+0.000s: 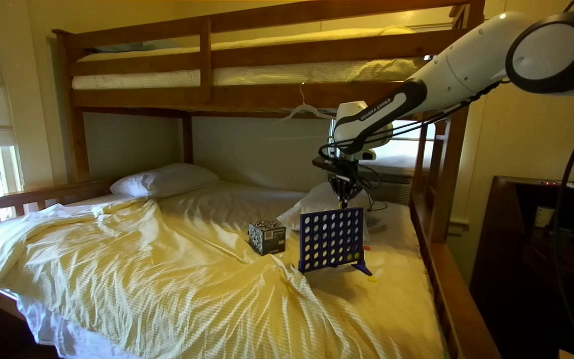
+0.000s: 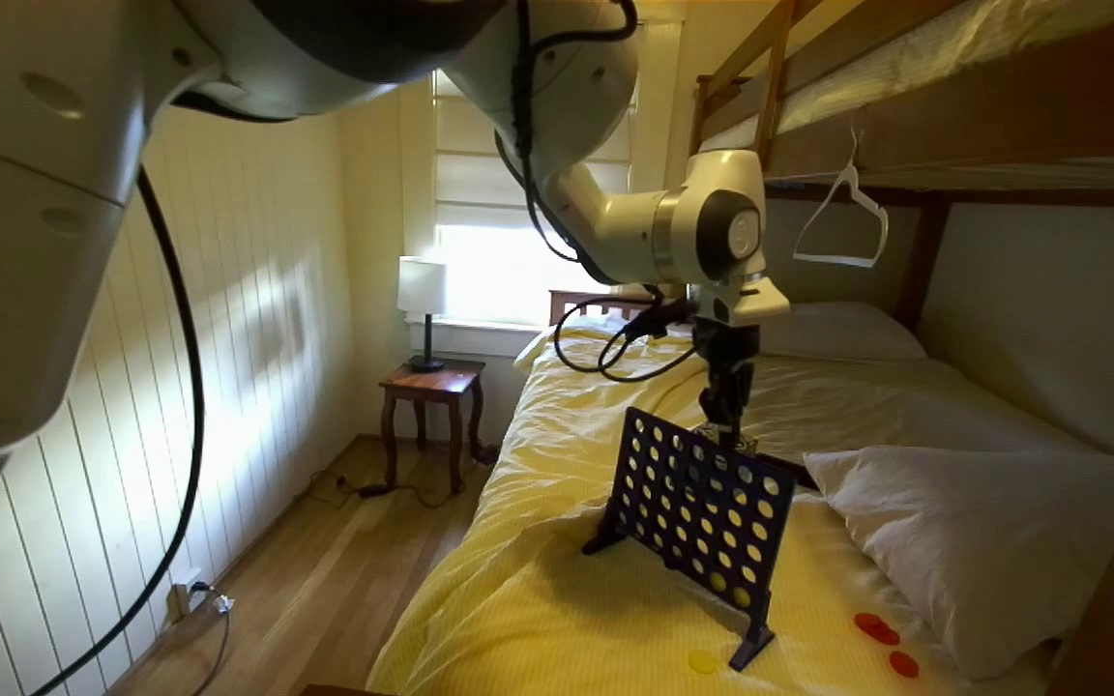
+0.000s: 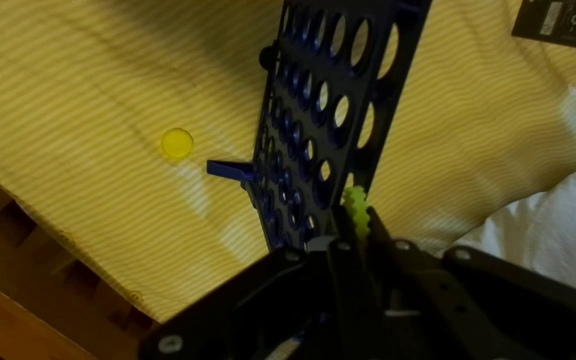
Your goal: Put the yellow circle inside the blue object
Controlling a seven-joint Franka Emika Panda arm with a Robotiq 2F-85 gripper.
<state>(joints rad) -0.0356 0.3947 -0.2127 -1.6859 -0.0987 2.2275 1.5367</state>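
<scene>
You have one yellow circle, grasped between the fingers of your tool, at the top edge of one upright blue grid board; whether any of it sits inside, you cannot tell. Outward from the board, you have one loose yellow disc, nine o'clock, wrist view; red discs, four o'clock in an exterior view.
</scene>
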